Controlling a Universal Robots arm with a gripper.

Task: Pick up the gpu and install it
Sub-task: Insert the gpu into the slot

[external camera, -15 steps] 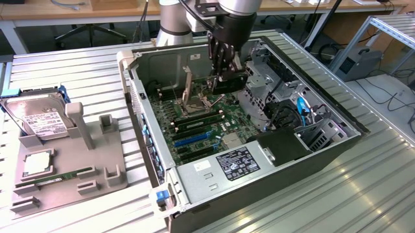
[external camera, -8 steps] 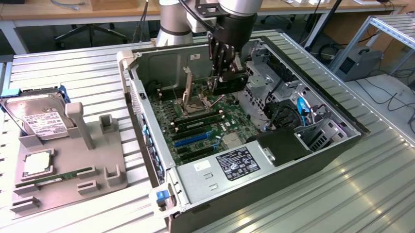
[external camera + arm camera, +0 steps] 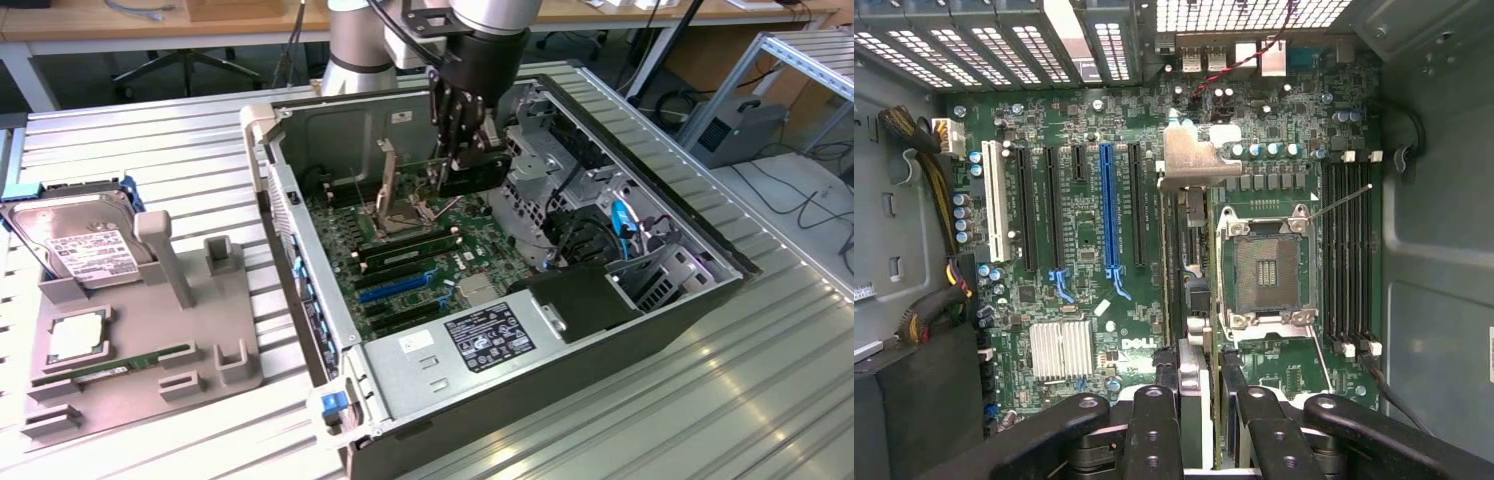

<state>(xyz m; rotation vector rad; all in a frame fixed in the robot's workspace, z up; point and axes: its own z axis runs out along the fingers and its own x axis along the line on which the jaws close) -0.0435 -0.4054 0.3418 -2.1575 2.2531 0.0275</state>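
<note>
Gripper (image 3: 1202, 432) fingers are clamped on the gpu (image 3: 1189, 270), one on each flat face, and the card hangs edge-down inside the open computer case (image 3: 287, 215), above the motherboard (image 3: 1084, 300). In the wrist view the card shows as a thin dark strip running away from the fingers to its silver bracket (image 3: 1194, 160), parallel to the row of expansion slots. It lies between the black slot (image 3: 1139, 210) next to the blue slot (image 3: 1106, 210) and the empty CPU socket (image 3: 1264, 265). In the exterior view the gripper (image 3: 461, 150) holds the card (image 3: 477, 172) clear of the board, near the case's far wall, so I judge it not seated yet (which slot it is meant for cannot be told from here). Doing this step well seems to depend on keeping the card upright and its lower edge truly parallel to the chosen slot. The bracket end also has to line up with the rear openings of the case before any downward push. A skewed descent could scrape the edge connector across neighbouring parts or catch the socket's raised lever (image 3: 388, 170). Pressure should go straight down and evenly, since a grip near one end could tip the far end out of the slot.
</note>
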